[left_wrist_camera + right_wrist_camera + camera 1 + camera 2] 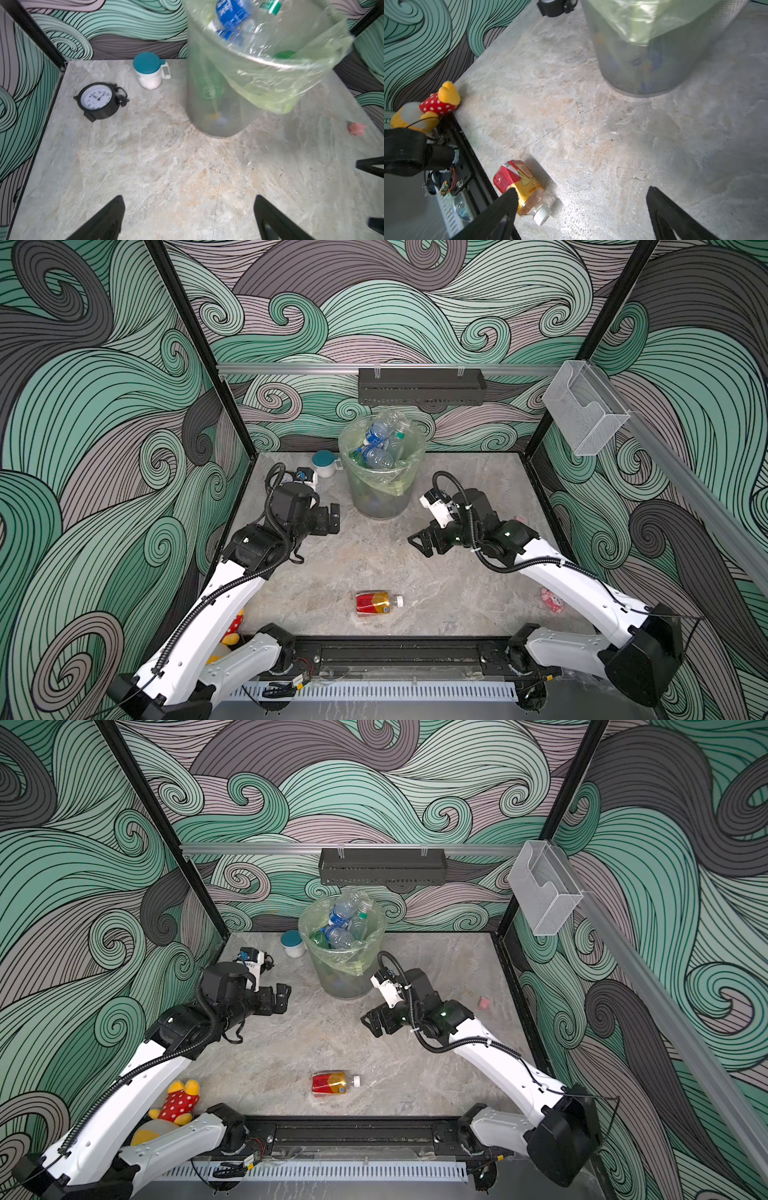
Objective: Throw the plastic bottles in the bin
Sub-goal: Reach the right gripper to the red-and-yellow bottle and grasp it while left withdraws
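Note:
The bin (376,499) (338,979) stands at the back middle of the table, lined with a yellow-green bag and heaped with clear, blue-labelled plastic bottles (376,443) (338,923). One red-and-yellow labelled bottle (376,603) (332,1083) (519,182) lies on its side near the front edge, white cap to the right. My left gripper (332,519) (189,199) hangs open and empty left of the bin (218,104). My right gripper (419,541) (581,191) is open and empty right of the bin (643,62), well behind the lying bottle.
A white jar with a teal lid (325,463) (150,70) stands left of the bin, and a black alarm clock (98,99) lies nearer the left wall. A plush bear (178,1100) lies at the front left corner. A pink toy (550,599) lies by the right wall.

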`<state>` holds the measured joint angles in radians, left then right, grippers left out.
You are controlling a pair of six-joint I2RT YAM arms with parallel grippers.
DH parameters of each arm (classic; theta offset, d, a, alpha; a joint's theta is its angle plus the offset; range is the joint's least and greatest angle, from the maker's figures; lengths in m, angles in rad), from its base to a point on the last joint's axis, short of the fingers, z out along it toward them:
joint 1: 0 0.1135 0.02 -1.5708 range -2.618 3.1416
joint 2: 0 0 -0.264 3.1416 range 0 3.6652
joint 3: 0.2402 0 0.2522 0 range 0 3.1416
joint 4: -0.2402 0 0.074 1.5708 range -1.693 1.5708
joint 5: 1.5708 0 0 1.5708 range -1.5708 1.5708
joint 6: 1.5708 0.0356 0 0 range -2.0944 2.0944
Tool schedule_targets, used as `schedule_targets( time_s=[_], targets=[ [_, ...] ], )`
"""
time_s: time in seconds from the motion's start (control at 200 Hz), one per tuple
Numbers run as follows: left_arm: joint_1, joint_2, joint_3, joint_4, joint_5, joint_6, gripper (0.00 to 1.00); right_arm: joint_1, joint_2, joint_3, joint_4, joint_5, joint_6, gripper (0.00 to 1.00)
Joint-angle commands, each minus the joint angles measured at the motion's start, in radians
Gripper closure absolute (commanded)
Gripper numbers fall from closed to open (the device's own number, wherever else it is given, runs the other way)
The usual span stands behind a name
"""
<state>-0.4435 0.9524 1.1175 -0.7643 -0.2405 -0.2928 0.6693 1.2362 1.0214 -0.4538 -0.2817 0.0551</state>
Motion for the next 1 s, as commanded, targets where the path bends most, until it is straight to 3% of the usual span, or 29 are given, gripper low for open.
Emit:
schedule_targets(
  time_s=[0.0,0.19,0.425,0.635,0.996],
  targets=[
    [0.023,-0.057,-0.060,-0.033,-0.054,-0.054,0.01,0.046,0.029,0.027,-0.019,-0.058,-0.106,0.05],
    [0.056,-0.131,-0.189,-0.032,-0.064,-0.092,0.01,0.153,0.108,0.047,-0.083,-0.068,-0.224,0.10],
    [0.121,-0.177,-0.298,0.004,-0.032,-0.113,0.01,0.288,0.234,0.076,-0.104,-0.051,-0.268,0.12],
    [0.152,-0.172,-0.330,0.031,-0.002,-0.118,0.01,0.373,0.328,0.063,-0.046,-0.088,-0.256,0.11],
    [0.174,-0.173,-0.343,0.043,0.003,-0.118,0.01,0.472,0.474,0.088,-0.031,0.008,-0.275,0.14]
  ],
)
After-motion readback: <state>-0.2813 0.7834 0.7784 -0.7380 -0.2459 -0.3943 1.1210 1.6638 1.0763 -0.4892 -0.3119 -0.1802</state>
